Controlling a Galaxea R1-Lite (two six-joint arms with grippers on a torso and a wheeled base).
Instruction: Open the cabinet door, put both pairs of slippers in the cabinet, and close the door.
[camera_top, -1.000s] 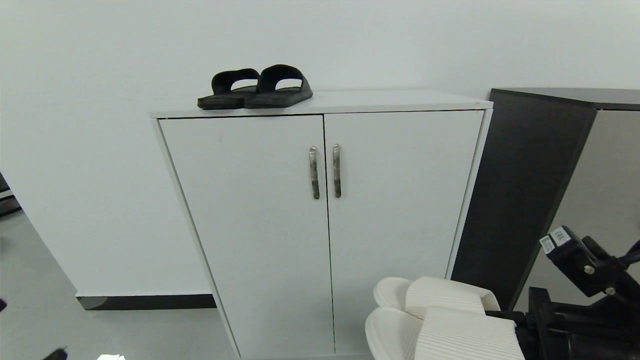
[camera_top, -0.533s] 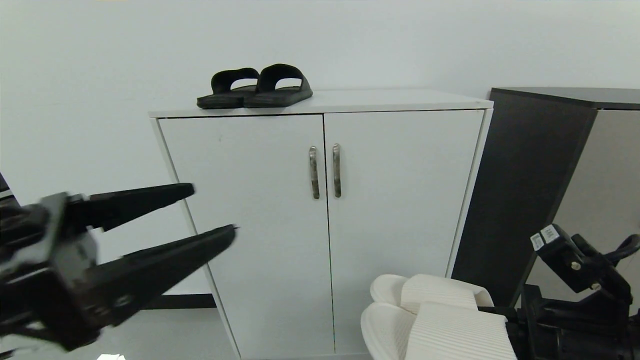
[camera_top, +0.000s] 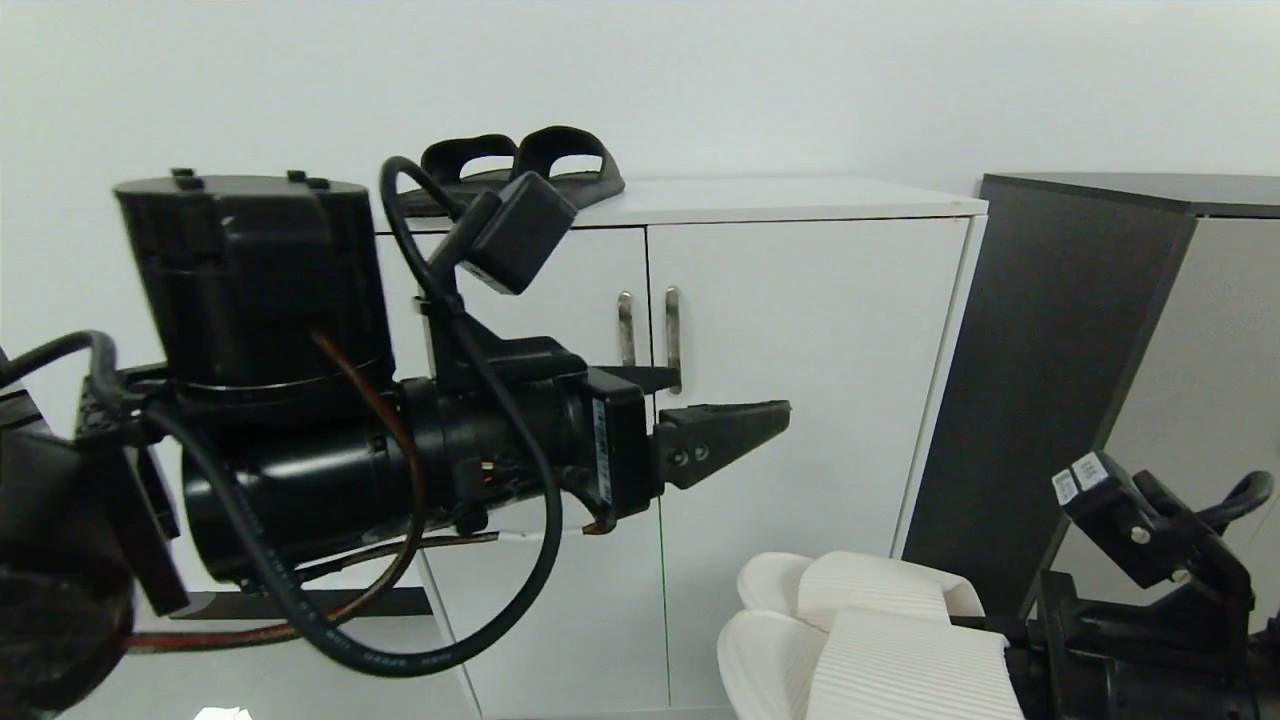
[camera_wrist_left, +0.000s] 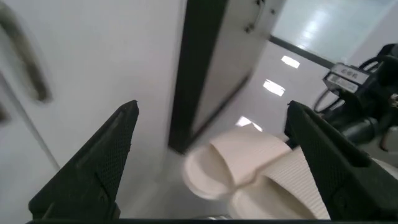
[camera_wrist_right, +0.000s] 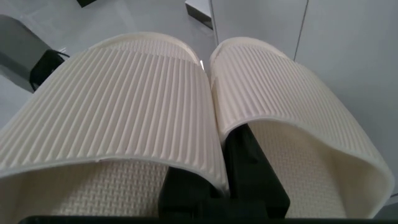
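The white cabinet (camera_top: 800, 330) has both doors shut, with two metal handles (camera_top: 673, 335) at the middle seam. A pair of black slippers (camera_top: 565, 160) rests on its top, partly behind my left arm. My left gripper (camera_top: 733, 390) is open, level with the lower ends of the handles and close in front of them. From the wrist, the left gripper (camera_wrist_left: 212, 107) has its jaws wide apart with nothing between them. My right gripper (camera_wrist_right: 227, 186) is shut on the pair of white ribbed slippers (camera_wrist_right: 186, 93), held low in front of the right door (camera_top: 870, 630).
A dark cabinet (camera_top: 1050, 380) stands right against the white one's right side. A plain white wall is behind, and grey floor (camera_top: 280, 680) lies to the left of the cabinet.
My left arm has swung up and across from the lower left, and its open gripper now sits by the door handles. The right arm with the white slippers has edged slightly left.
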